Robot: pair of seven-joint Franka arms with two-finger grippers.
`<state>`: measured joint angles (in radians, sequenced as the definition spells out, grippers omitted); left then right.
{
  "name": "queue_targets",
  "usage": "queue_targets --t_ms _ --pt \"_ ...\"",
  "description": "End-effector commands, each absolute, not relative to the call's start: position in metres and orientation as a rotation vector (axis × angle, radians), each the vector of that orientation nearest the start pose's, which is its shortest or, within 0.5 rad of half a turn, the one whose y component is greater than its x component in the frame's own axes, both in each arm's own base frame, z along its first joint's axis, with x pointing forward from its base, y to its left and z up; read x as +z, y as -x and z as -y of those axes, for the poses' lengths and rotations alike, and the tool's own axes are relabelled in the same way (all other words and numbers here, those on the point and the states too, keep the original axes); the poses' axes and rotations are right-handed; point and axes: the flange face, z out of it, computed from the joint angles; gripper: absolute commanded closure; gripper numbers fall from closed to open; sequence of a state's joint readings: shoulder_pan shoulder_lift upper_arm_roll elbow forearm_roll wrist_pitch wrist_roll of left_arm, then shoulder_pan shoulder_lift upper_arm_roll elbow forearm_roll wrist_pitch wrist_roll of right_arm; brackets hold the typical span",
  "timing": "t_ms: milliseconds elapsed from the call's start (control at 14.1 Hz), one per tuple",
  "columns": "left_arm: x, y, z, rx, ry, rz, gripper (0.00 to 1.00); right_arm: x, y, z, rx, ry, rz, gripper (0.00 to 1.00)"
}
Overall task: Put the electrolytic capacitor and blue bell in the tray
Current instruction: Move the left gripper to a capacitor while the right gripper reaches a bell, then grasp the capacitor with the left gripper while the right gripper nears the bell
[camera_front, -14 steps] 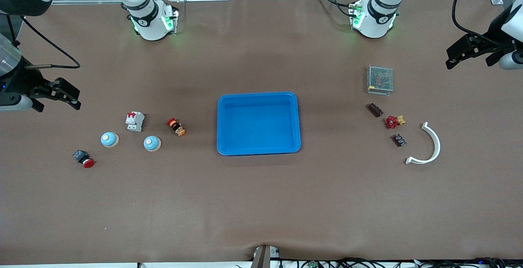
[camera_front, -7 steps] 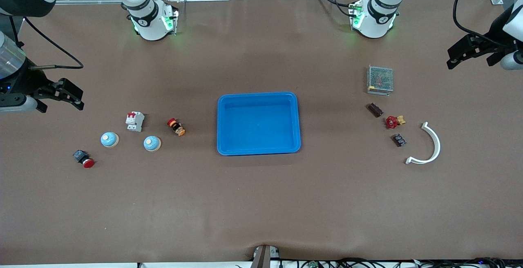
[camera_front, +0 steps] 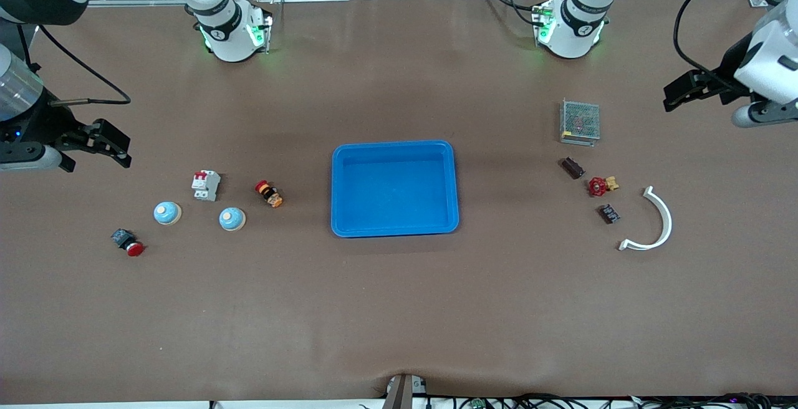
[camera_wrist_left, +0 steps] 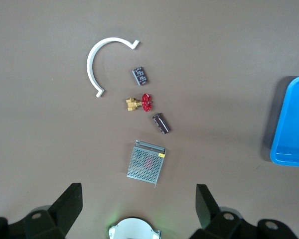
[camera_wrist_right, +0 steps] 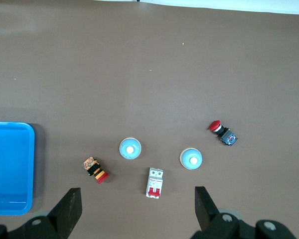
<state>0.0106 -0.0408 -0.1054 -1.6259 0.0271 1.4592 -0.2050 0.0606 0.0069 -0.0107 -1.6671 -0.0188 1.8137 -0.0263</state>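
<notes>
Right end effector point(camera_front: 109, 144) open, empty, up over bare tabletop point(camera_front: 399, 309) at the right arm's end; its fingers point(camera_wrist_right: 70, 209) spread wide in the right wrist view. Under and near it, a cluster: red-capped push button point(camera_front: 128, 242) nearest the front camera; two blue bells, one point(camera_front: 167, 212) toward the right arm's end, the other point(camera_front: 232, 219) toward the tray; white breaker point(camera_front: 206, 185) with red levers between the bells and farther from the camera; small red-and-orange striped part point(camera_front: 269, 194) beside the breaker, toward the tray. Tray point(camera_front: 394, 147) mid-tabletop, bright blue, nothing in it. Toward the left arm's end: mesh box point(camera_front: 580, 121) farthest from the camera; dark capacitor point(camera_front: 572, 168) lying on its side just nearer; red-handled brass valve point(camera_front: 601, 185) nearer again; small dark block point(camera_front: 608, 213) nearer still; white curved strip point(camera_front: 653, 222) beside these, toward the tabletop's end. Capacitor and both bells well apart from the tray. Left end effector point(camera_front: 686, 90) open, empty, over bare tabletop beside the mesh box; fingers point(camera_wrist_left: 70, 204) wide apart in the left wrist view.
</notes>
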Motion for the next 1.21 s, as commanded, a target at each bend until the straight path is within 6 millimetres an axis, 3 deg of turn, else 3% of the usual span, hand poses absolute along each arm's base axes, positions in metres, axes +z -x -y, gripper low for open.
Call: queue_targets --t_ms 0,425,567,780,851,1134 --pt "0.593 -0.524 0.050 0.196 3.070 0.194 0.00 0.601 -0.577 -0.027 -0.221 3.151 0.117 0.00" --pt "0.516 -0.531 0.053 0.222 3.043 0.355 0.00 0.592 -0.577 -0.031 -0.178 3.153 0.134 0.00" --pt "0.481 -0.530 0.054 0.223 3.035 0.414 0.00 0.584 -0.579 -0.033 -0.153 3.153 0.138 0.00" --pt "0.416 -0.526 0.062 0.282 2.978 0.808 0.00 0.572 -0.584 -0.053 -0.132 3.150 0.199 0.00" --pt "0.399 -0.526 0.064 0.311 2.971 0.928 0.00 0.559 -0.586 -0.059 -0.110 3.150 0.214 0.00" --pt "0.346 -0.515 0.060 0.339 2.965 1.049 0.00 0.509 -0.593 -0.063 -0.149 3.146 0.228 0.00"
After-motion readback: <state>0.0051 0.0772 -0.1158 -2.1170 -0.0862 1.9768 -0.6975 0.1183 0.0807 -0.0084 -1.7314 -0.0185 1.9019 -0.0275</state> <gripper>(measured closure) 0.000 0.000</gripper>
